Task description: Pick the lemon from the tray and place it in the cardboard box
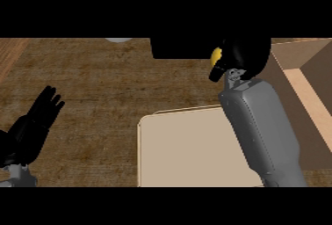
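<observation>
Grasping the lemon (216,54), the right hand (245,55) hangs beside the cardboard box (312,88), beyond the tray (188,149). Left hand (32,127) rests released at the left edge.

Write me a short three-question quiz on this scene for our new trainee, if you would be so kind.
1. Which hand is curled round the lemon? A. the left B. the right C. neither
2. True or false: the lemon lies on the tray.
3. Fill in: the cardboard box shows at the view's ____ side.

Key
1. B: the right hand holds it.
2. False: the lemon is in the hand, past the tray's far edge.
3. right
</observation>
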{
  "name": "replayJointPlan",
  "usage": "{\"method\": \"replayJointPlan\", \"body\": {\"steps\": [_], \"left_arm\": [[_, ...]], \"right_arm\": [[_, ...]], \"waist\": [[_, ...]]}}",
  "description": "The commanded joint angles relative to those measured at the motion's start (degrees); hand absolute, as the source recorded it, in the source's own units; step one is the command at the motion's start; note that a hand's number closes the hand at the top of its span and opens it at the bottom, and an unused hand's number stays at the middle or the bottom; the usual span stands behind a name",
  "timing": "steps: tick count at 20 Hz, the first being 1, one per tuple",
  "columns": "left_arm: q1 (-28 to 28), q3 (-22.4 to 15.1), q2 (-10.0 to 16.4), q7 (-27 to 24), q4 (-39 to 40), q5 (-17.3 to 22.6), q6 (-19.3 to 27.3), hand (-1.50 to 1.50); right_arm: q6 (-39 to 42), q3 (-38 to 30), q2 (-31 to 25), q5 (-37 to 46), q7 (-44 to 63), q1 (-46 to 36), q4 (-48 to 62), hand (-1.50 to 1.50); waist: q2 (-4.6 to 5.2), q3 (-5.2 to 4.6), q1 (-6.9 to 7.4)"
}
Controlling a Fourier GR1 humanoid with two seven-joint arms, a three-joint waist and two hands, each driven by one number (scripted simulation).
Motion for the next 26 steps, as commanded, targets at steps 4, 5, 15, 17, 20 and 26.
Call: {"method": "replayJointPlan", "body": {"steps": [4, 5, 15, 17, 20, 26], "left_arm": [[-0.68, 0.96, 0.58, 0.68, 0.31, 0.74, -0.35, 0.0], [1.16, 1.78, 1.54, 0.13, -0.98, 1.39, -1.6, 0.0], [-2.45, 1.86, 0.8, -1.28, 3.55, 0.69, -1.17, 0.0], [-0.24, 0.64, -0.03, 0.47, 0.46, -0.01, -0.6, 0.0], [0.04, 2.49, 1.49, -0.48, 1.04, 1.94, -2.96, 0.0], [-1.05, 1.42, 0.37, -1.63, 2.74, -0.63, -1.43, 0.0]], "right_arm": [[3.06, -4.08, -4.43, 3.86, 6.17, -5.54, -5.02, 1.5], [6.19, -4.79, -6.99, 4.42, 6.11, -5.25, -6.49, 1.5], [4.41, -11.54, -14.9, 1.85, -2.23, 2.47, -5.94, 1.5], [1.56, -12.32, -15.38, 1.64, -2.98, 1.73, -3.3, 1.5], [-0.56, -14.62, -18.24, -0.99, -7.42, 3.23, -3.52, 1.5], [-8.2, -15.32, -18.01, -2.94, -12.46, 10.47, -1.38, 1.5]], "waist": [[0.08, 0.01, -0.33], [-0.06, 0.01, -0.42], [0.22, 0.02, -0.52], [0.22, 0.03, 0.02], [0.22, 0.03, 0.02], [0.26, 0.03, -0.14]]}}
